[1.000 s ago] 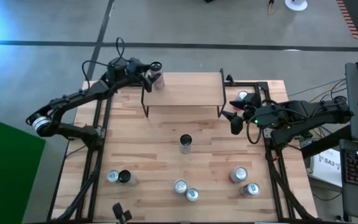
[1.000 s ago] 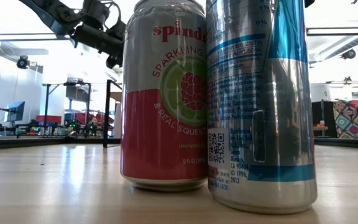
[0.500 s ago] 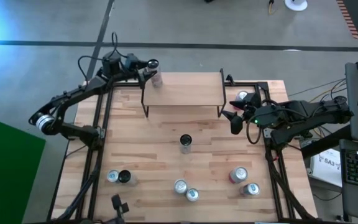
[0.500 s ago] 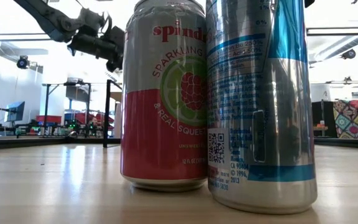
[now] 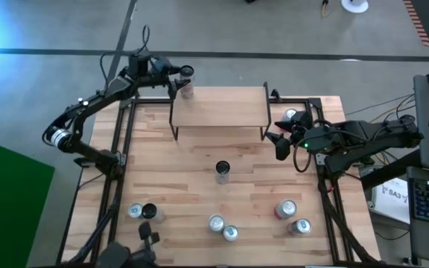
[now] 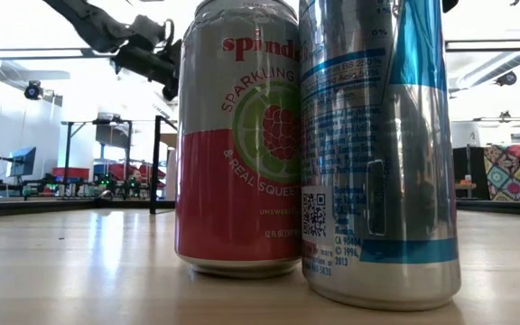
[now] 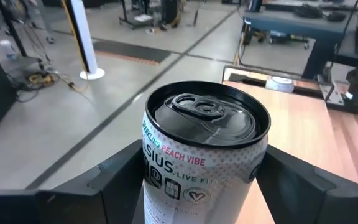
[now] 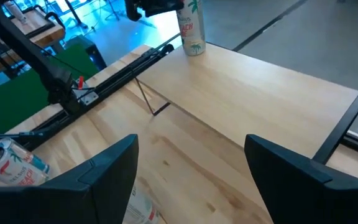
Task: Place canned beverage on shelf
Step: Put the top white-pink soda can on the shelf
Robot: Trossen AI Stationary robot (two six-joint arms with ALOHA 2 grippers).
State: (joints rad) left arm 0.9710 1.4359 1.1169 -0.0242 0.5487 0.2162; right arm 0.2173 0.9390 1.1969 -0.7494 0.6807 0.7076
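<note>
Left gripper (image 5: 176, 80) clasps 1 white, black-lidded aluminium can (image 5: 186, 80) mid-wall, at the light-wood, wire-legged shelf's (image 5: 222, 108) corner; thin, slippery, dentable walls suit gentle side grasping. Right gripper (image 5: 280, 141) waits agape, empty.

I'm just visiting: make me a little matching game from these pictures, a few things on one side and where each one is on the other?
Things:
1. Celsius can
2. shelf
3. right hand
4. Spindrift can

Places:
A. beside the shelf's right end, holding nothing
B. between the left hand's fingers at the shelf's far left corner
C. at the table's far edge
D. right before the low camera

Pairs: 1-B, 2-C, 3-A, 4-D
</note>
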